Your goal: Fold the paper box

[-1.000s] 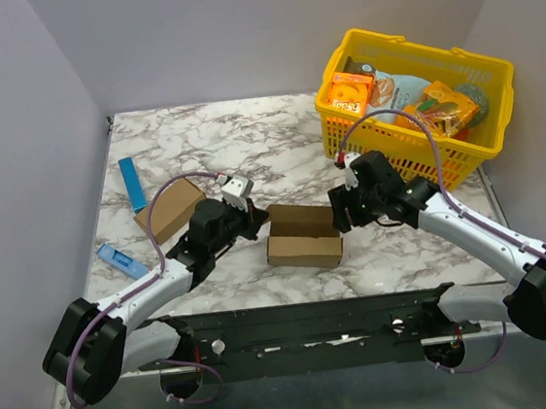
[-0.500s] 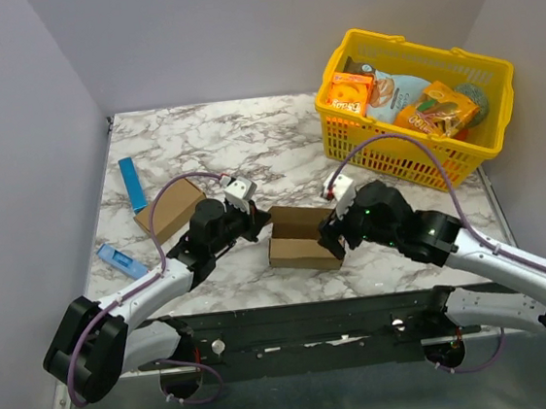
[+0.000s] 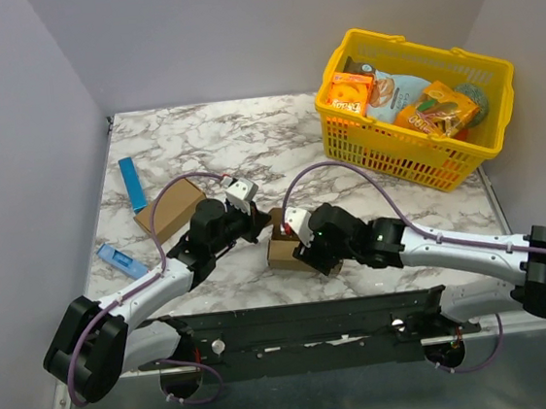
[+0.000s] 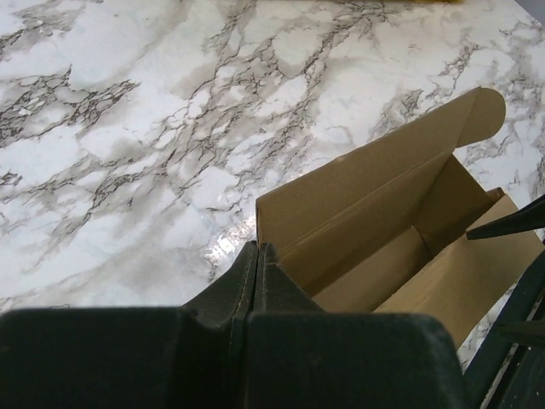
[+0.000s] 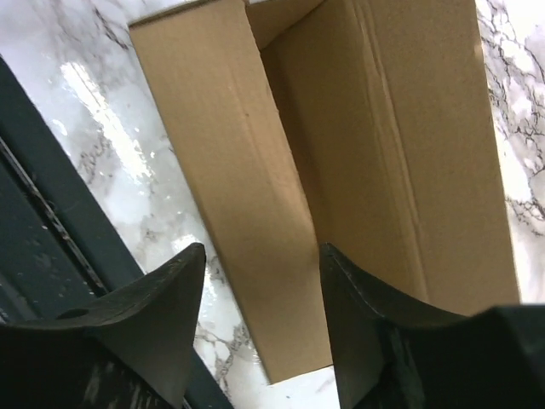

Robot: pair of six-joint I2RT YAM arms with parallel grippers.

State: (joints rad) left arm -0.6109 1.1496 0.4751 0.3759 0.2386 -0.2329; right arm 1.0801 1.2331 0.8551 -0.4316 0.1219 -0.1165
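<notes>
Two claws meet the box [image 4: 375,213]: my left claw [image 4: 258,256] pinches a corner, my right claw [image 5: 262,251] is apart over the near wall. Pushing hard could squash it.

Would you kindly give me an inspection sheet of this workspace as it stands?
Surface: marble table, glossy.
Job's things: paper box, open-topped, between the arms.
Clutter: brown carton and two blue packs at left; yellow basket holding snack packs, far right.
Grippers: left gripper shut, seemingly pinching the box's end wall; right gripper open over its long side.
Cables: purple cable looped on each arm.
Surroundings: grey walls; black rail at near edge.
</notes>
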